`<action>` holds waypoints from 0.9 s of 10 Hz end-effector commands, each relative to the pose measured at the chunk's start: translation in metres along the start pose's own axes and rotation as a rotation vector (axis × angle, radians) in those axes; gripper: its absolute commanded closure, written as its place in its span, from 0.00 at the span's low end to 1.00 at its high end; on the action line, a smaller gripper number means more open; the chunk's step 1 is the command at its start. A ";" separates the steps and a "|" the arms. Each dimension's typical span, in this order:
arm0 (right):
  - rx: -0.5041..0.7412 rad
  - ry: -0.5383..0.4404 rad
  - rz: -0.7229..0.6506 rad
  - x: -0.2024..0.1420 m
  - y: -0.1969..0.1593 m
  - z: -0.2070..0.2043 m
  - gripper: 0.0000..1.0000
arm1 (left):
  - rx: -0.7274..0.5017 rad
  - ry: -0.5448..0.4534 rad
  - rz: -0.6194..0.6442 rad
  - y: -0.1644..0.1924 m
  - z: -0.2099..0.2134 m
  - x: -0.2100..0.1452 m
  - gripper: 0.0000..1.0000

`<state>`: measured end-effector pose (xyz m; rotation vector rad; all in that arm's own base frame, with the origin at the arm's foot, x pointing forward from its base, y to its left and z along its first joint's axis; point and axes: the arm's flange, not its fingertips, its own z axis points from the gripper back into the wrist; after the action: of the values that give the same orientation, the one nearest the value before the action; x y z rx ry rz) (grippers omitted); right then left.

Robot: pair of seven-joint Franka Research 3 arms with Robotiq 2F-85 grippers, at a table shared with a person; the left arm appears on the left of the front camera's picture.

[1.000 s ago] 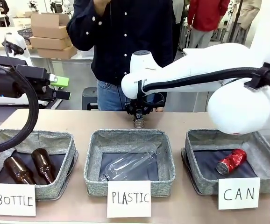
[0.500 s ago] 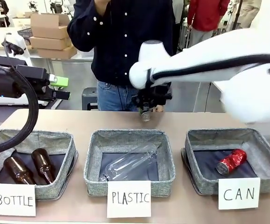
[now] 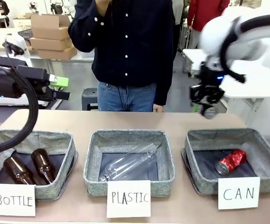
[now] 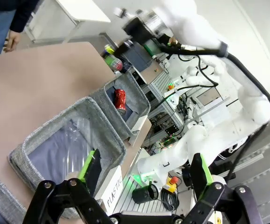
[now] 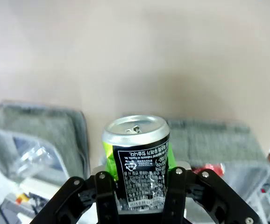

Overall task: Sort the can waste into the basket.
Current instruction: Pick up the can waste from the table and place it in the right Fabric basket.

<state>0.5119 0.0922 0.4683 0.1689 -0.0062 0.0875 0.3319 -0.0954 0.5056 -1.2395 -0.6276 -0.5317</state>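
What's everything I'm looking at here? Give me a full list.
Baskets: three, grey, in a row on the table, signed BOTTLE, PLASTIC, CAN.
Glass bottles: two, brown, in the BOTTLE basket.
Plastic bottle: one, clear, in the PLASTIC basket.
Red can: one, dented, in the CAN basket.
Dark can: one, silver top, held in the air.
Table: one, tan.
Person: one, dark shirt, far side.
Left gripper: open, holding nothing.
Right gripper: shut on the dark can, behind the CAN basket.

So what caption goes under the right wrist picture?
Right gripper holding a small black metal can with a silver top, above the table.
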 end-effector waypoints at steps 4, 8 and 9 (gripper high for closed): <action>0.119 -0.069 -0.040 -0.159 -0.034 -0.009 1.00 | -0.004 -0.018 -0.004 -0.001 0.000 0.000 0.00; 0.086 -0.076 -0.044 -0.158 -0.035 -0.015 0.27 | -0.004 -0.018 -0.004 -0.001 0.000 0.000 0.00; 0.080 -0.078 -0.048 -0.155 -0.035 -0.014 0.02 | -0.004 -0.018 -0.004 -0.001 0.000 0.000 0.00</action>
<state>0.3499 0.0466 0.4468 0.2405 -0.0596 0.0126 0.3320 -0.0954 0.5053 -1.2397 -0.6270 -0.5311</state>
